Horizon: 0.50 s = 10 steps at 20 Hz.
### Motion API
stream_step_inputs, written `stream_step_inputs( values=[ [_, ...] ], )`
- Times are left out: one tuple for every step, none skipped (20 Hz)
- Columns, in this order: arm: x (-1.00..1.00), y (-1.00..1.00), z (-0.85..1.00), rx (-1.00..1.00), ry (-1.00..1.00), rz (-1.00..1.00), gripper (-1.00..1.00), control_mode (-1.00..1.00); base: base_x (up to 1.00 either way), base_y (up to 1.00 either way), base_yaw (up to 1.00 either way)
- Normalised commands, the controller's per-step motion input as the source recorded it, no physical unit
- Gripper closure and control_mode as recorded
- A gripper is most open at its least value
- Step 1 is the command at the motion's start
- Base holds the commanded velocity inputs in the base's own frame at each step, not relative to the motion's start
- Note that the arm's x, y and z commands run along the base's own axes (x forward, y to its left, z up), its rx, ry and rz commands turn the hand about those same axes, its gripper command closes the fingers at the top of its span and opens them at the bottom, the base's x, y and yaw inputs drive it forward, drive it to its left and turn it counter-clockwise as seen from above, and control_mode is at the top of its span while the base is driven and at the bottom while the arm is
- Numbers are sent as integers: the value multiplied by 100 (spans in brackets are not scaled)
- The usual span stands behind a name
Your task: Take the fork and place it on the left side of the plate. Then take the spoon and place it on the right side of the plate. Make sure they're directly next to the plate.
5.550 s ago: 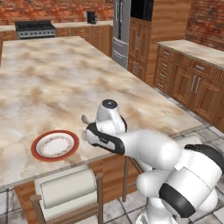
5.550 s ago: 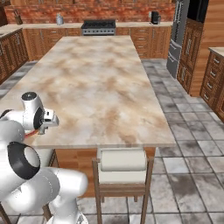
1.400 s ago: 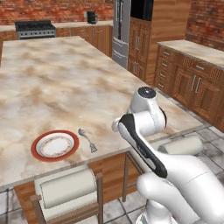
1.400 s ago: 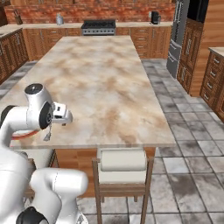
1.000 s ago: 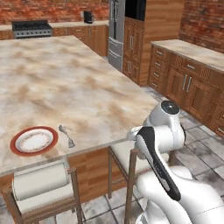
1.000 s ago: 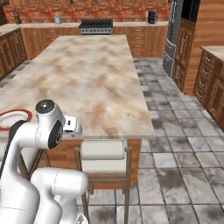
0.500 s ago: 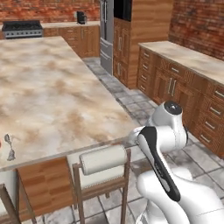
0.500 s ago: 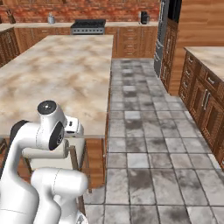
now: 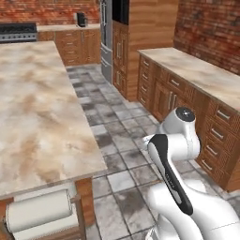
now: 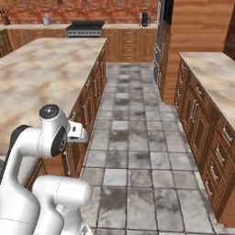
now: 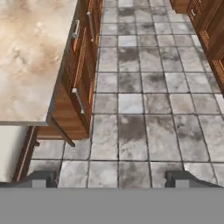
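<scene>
Both base cameras are looking forward and down from behind the arm, the left one placing the marble tabletop [image 9: 37,117] at frame left, the right one likewise [image 10: 41,73]. They are sharing the tiled floor [image 10: 137,137] aisle. The hand camera is looking nearly straight down, seemingly from well above the floor [image 11: 135,100].

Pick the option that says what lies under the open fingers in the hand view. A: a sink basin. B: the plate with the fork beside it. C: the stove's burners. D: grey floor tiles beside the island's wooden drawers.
D: the fingers stand wide apart with nothing between them, over grey floor tiles next to the island's wooden drawers.
</scene>
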Motion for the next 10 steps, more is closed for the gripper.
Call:
stream_step_inputs(
  values=[
    [0, 0, 0, 0, 0, 0, -100, 100, 100, -94, 13],
    [0, 0, 0, 0, 0, 0, -100, 100, 100, -93, 13],
    [0, 0, 0, 0, 0, 0, -100, 100, 100, -88, 14],
    [0, 0, 0, 0, 0, 0, -100, 100, 100, -87, 15],
    [0, 0, 0, 0, 0, 0, -100, 100, 100, -85, 15],
    [0, 0, 0, 0, 0, 0, -100, 100, 100, -82, 16],
    [0, 0, 0, 0, 0, 0, -100, 100, 100, -72, 17],
    [0, 0, 0, 0, 0, 0, -100, 100, 100, -58, 19],
    [0, 0, 0, 0, 0, 0, -100, 100, 100, -43, 21],
    [0, 0, 0, 0, 0, 0, -100, 100, 100, -25, 19]
  ],
)
